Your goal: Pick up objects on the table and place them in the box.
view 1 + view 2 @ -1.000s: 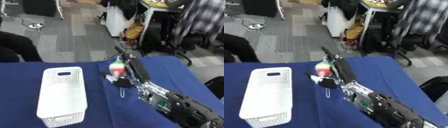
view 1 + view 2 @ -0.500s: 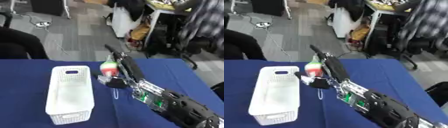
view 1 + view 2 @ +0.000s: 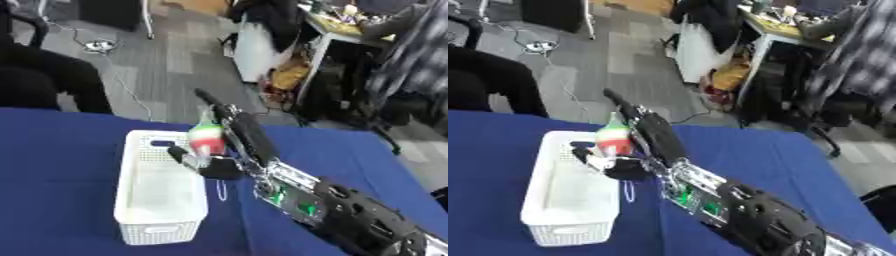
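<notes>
My right hand [image 3: 234,145] reaches in from the lower right and is shut on a small object [image 3: 206,138] coloured green, white and red. It holds the object in the air over the right rim of a white perforated box [image 3: 160,186], near the box's far end. The box stands on the blue table [image 3: 61,160] and looks empty inside. A thin light loop [image 3: 220,189] hangs under the hand. My left hand shows in neither view.
Beyond the table's far edge lie grey floor, cables, a white bag [image 3: 252,47] and a desk with chairs. A person in dark clothes [image 3: 44,82] sits at the far left. Blue cloth stretches to the left and right of the box.
My right hand has carried the coloured object leftward, from beside the box to over its right rim. The whole picture has also shifted, so the camera has moved.
</notes>
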Robot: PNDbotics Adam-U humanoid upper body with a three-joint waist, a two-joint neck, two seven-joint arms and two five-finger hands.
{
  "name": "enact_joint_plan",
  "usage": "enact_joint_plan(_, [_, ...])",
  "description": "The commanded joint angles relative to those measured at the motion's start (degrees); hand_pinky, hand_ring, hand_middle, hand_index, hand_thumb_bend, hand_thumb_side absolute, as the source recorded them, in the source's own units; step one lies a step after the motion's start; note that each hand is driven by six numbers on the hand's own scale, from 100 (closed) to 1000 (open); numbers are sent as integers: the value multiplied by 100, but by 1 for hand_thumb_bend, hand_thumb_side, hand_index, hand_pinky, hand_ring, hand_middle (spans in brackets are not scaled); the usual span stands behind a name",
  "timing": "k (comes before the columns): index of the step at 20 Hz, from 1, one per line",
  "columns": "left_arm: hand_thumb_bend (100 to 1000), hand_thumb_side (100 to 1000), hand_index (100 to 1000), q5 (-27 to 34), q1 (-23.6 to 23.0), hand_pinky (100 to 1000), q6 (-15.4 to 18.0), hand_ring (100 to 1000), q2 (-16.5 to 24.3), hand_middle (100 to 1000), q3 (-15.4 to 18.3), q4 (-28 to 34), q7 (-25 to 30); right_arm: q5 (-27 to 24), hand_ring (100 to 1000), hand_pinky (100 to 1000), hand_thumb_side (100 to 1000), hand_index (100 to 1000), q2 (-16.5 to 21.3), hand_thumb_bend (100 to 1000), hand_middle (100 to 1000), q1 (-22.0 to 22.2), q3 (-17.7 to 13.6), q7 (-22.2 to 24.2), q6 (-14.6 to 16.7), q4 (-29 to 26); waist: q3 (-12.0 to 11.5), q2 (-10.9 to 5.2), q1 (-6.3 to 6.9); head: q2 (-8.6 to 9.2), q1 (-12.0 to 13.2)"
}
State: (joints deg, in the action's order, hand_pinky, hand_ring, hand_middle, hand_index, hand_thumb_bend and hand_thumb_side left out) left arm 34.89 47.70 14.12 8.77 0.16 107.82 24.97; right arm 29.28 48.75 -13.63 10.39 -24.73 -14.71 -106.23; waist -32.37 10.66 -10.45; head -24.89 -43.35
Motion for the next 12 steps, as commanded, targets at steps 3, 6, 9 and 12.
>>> enact_joint_plan(3, [156, 930, 800, 8, 117, 662, -50, 785, -7, 883, -34, 123, -34, 80, 100, 100, 747, 1000, 152, 540, 100, -44, -96, 12, 15, 55, -20, -127, 42, 103, -121])
enact_joint_plan(6, [156, 931, 800, 8, 132, 662, -71, 785, -26, 883, -33, 132, -31, 61, 100, 100, 745, 1000, 141, 547, 100, -60, -111, -43, 51, 131, -54, -98, 21, 140, -224])
enact_joint_plan(9, [158, 933, 799, 2, 176, 662, -117, 785, -70, 884, -28, 153, -29, 32, 100, 100, 746, 1000, 129, 548, 100, -84, -131, -138, 98, 194, -136, -40, -38, 243, -346])
enact_joint_plan(12, [159, 934, 799, -1, 232, 662, -182, 785, -123, 884, -29, 189, -43, -9, 100, 100, 745, 1000, 122, 550, 100, -97, -157, -230, 131, 245, -233, 7, -108, 336, -463])
